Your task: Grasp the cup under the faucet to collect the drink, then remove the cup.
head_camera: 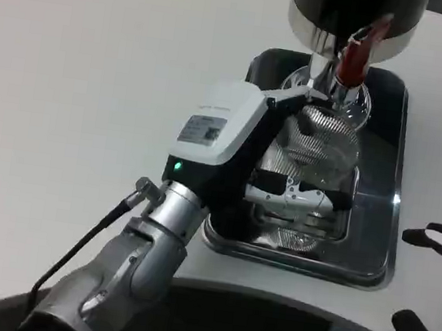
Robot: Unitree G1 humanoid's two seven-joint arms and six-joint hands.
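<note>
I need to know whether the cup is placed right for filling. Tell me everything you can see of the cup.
The cup is clear and ribbed, glass or plastic by its look, and seems to hold no drink. It is upright or slightly tilted over the grated part of the metal drip tray, its rim close below the red-handled faucet. The left hand grips it from the left, fingers wrapped across its front. Whether its base rests on the grate or is lifted, I cannot tell.
</note>
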